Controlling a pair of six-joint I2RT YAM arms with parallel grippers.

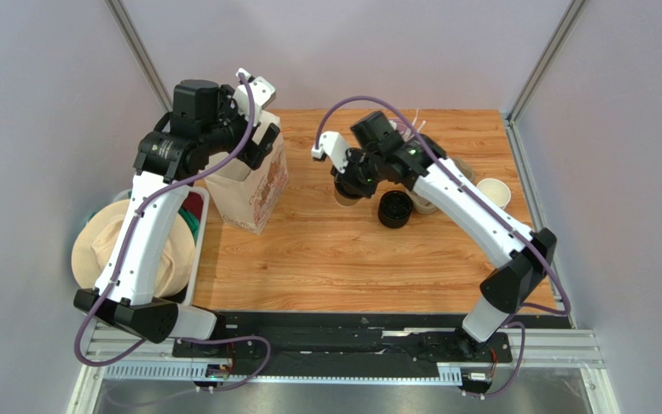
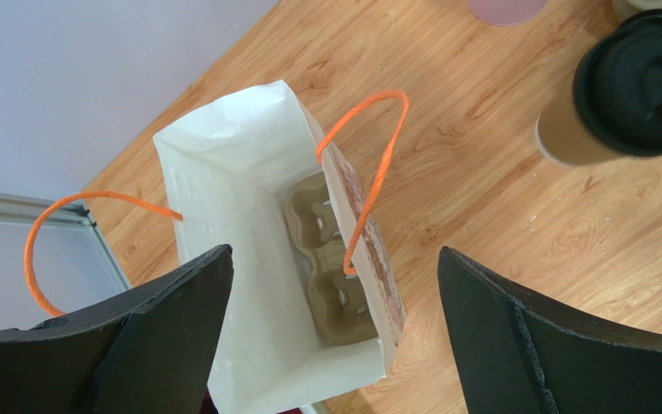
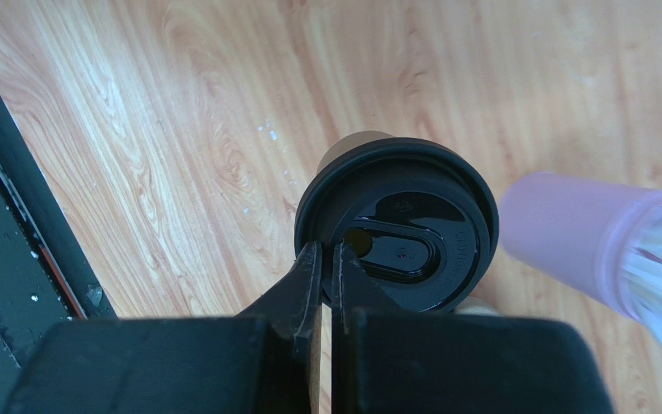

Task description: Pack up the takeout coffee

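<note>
Right wrist view: the takeout coffee [image 3: 356,145] stands upright on the worktop [image 3: 179,129] at frame centre. Its black lid [image 3: 412,207] is on, and a pink cup [image 3: 567,233] lies just beside it at the right.
Right claw [image 3: 327,254]: clenched, tips at the lid's lower-left rim. We cannot tell whether anything is pinched between them.
Left claw [image 2: 334,254]: released wide and holding nothing, over the paper bag [image 2: 222,172] in the left wrist view.
Bag: open-mouthed, with a pulp carrier [image 2: 313,216] at its bottom.
Step, as we judge it: picking up the cup by its lid.
Doing it well: we would lift straight up, not sideways, so the cup cannot tip. We would then keep it level and lower it clear of the orange handles [image 2: 378,164].
</note>
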